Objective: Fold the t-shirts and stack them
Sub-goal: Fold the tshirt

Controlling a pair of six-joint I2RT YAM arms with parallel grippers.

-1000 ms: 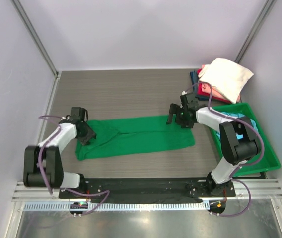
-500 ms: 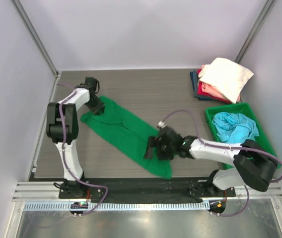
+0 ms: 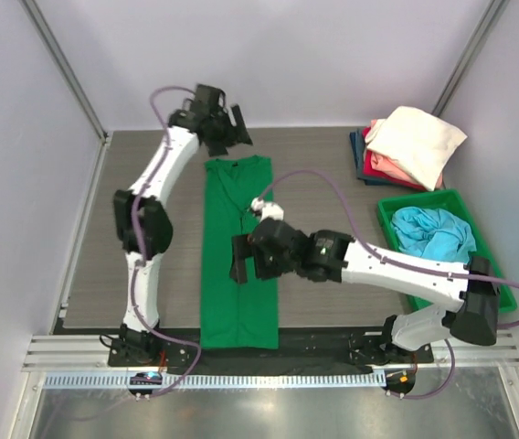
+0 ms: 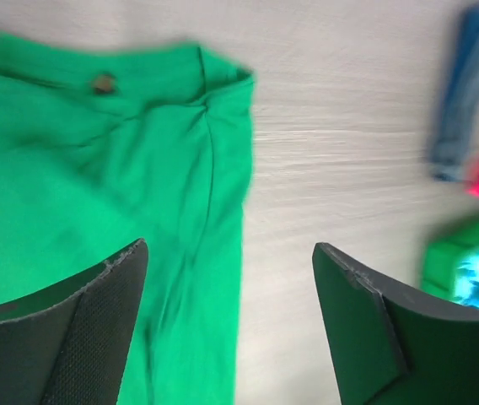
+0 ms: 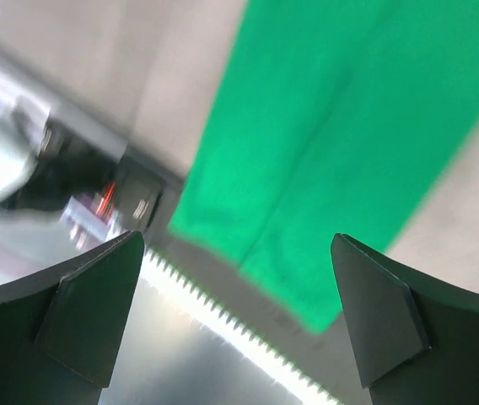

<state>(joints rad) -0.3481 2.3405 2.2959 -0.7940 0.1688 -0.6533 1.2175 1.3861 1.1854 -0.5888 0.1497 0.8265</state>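
A bright green t-shirt (image 3: 238, 265) lies folded into a long narrow strip running from the far middle of the table to its near edge. My left gripper (image 3: 232, 131) hovers open just beyond the strip's far end; the left wrist view shows the collar end of the green t-shirt (image 4: 96, 169) below and left of the left gripper (image 4: 231, 247), nothing held. My right gripper (image 3: 244, 259) is open above the strip's middle. In the right wrist view the right gripper (image 5: 238, 238) is empty over the near end of the green t-shirt (image 5: 341, 126).
Folded t-shirts are stacked at the back right: cream (image 3: 417, 140) on top, pink-red (image 3: 378, 168), navy (image 3: 357, 144). A green plastic bin (image 3: 488, 274) on the right holds a crumpled light blue t-shirt (image 3: 433, 233). A metal rail (image 3: 269, 377) runs along the near edge.
The green t-shirt swung from lying across the table to lying far-to-near. My left gripper moved to the far end and opened, letting the cloth go. My right gripper came over the middle.
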